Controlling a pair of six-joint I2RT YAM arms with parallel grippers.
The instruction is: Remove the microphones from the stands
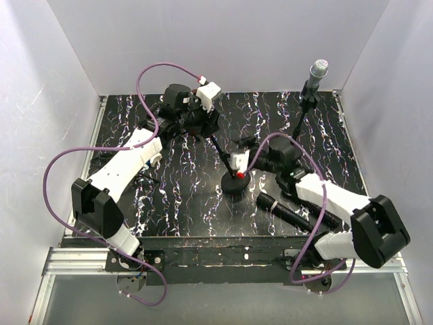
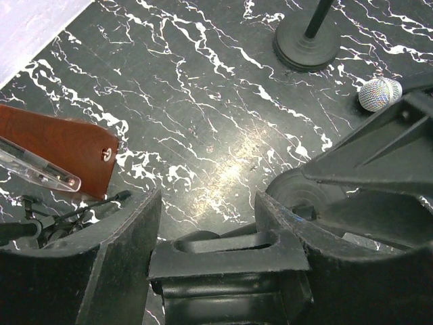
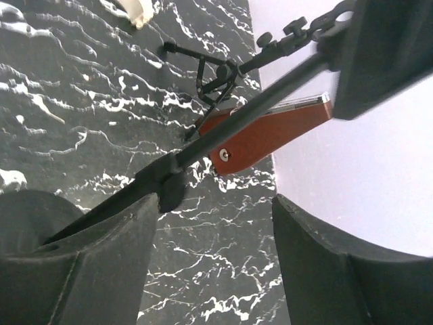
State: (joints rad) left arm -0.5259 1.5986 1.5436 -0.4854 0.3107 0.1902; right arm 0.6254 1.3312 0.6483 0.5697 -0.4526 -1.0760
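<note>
Left pincer (image 2: 206, 198), fingers spread, hangs above the table (image 2: 203, 101) near a microphone (image 2: 379, 93).

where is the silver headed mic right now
In the top view, the microphone stands upright on its stand at the table's far right corner, close to the back wall.

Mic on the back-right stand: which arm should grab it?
Probably right: the microphone and stand are on its side, and the right gripper is open. The left gripper is farther left.

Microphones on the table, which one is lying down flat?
The black microphone near the front edge lies flat. The silver-headed microphone stands upright in the stand at the far right corner.
</note>
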